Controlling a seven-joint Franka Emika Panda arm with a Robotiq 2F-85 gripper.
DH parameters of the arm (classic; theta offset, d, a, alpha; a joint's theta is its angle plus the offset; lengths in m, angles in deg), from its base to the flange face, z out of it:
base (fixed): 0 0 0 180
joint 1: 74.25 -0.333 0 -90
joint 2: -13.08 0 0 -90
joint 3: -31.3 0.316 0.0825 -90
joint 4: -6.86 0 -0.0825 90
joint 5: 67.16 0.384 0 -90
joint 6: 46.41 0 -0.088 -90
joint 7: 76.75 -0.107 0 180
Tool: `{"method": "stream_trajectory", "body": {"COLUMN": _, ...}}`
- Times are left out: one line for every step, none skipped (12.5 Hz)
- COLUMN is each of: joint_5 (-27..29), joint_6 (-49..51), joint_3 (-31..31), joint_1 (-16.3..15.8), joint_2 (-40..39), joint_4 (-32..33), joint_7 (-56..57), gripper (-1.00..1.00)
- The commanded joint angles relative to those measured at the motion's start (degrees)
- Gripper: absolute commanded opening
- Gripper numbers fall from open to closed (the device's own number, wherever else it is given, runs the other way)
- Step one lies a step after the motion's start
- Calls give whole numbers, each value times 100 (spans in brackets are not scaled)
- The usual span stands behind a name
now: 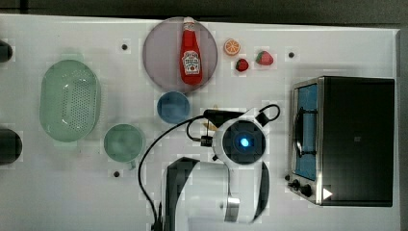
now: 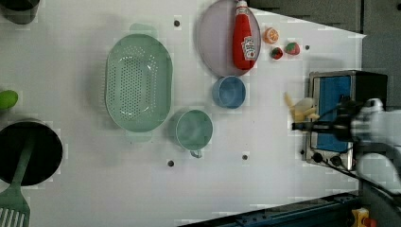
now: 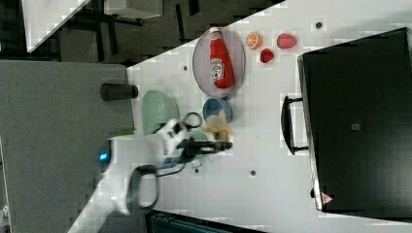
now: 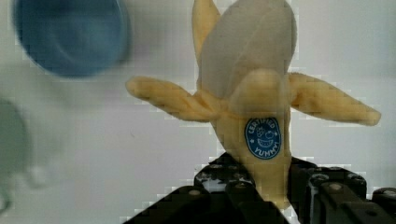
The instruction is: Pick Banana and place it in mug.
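We have the banana (image 4: 252, 116) clamped in the hand (image 4: 261, 186), lifted off the surface (image 1: 72, 192). Mug (image 1: 124, 142) empty; carry and drop still left

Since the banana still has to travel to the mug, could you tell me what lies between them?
In the left view, only bare white table lies between the held banana and the mug; the blue bowl sits just off that line.

You have one banana (image 4: 254, 107), one pale-green mug (image 1: 124, 142), one blue bowl (image 1: 172, 107), one green perforated basket (image 1: 70, 100), one ketchup bottle (image 1: 190, 52) on one grey plate (image 1: 159, 53), one orange slice (image 1: 232, 46), two strawberries (image 1: 242, 65) (image 1: 264, 58), one toaster oven (image 1: 351, 139), and one green spatula (image 2: 13, 203).
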Motion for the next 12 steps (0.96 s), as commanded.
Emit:
{"method": "stream_trajectory", "body": {"joint_5": 27, "joint_6": 822, "joint_3": -87, "joint_1": -68, "joint_2": 845, "joint_4": -389, "joint_7": 165, "gripper": -46}}
{"method": "stream_trajectory", "body": {"joint_5": 27, "joint_6": 1234, "joint_3": -46, "joint_1": -95, "joint_2": 1033, "joint_4": -452, "joint_7": 156, "gripper": -46}}
{"method": "stream_trajectory", "body": {"joint_5": 27, "joint_6": 1619, "joint_3": 64, "joint_1": -152, "joint_2": 1155, "joint_4": -507, "joint_7": 91, "gripper": -46}}
{"method": "stream_trajectory", "body": {"joint_5": 27, "joint_6": 1856, "joint_3": 245, "joint_1": -215, "joint_2": 1218, "joint_4": -536, "joint_7": -97, "gripper": -46}}
{"method": "stream_trajectory", "body": {"joint_5": 27, "joint_6": 1916, "joint_3": 475, "joint_1": -278, "joint_2": 1228, "joint_4": -560, "joint_7": -449, "gripper": -46}}
{"method": "stream_trajectory", "body": {"joint_5": 28, "joint_6": 1927, "joint_3": 740, "joint_1": -336, "joint_2": 1213, "joint_4": -557, "joint_7": -832, "gripper": -46}}
{"method": "stream_trajectory", "body": {"joint_5": 33, "joint_6": 1926, "joint_3": 1028, "joint_1": -389, "joint_2": 1181, "joint_4": -558, "joint_7": -1272, "gripper": -46}}
{"method": "stream_trajectory", "body": {"joint_5": 54, "joint_6": 1916, "joint_3": 1324, "joint_1": -421, "joint_2": 1132, "joint_4": -562, "joint_7": -1766, "gripper": -46}}
{"method": "stream_trajectory", "body": {"joint_5": 164, "joint_6": 1854, "joint_3": 1605, "joint_1": -442, "joint_2": 1074, "joint_4": -567, "joint_7": -2275, "gripper": -46}}
{"method": "stream_trajectory", "body": {"joint_5": 347, "joint_6": 1841, "joint_3": 1872, "joint_1": -456, "joint_2": 1004, "joint_4": -566, "joint_7": -2729, "gripper": -46}}
{"method": "stream_trajectory", "body": {"joint_5": 599, "joint_6": 1791, "joint_3": 2126, "joint_1": -458, "joint_2": 906, "joint_4": -566, "joint_7": -3132, "gripper": -46}}
{"method": "stream_trajectory", "body": {"joint_5": 784, "joint_6": 1624, "joint_3": 2324, "joint_1": -459, "joint_2": 791, "joint_4": -564, "joint_7": -3463, "gripper": -46}}
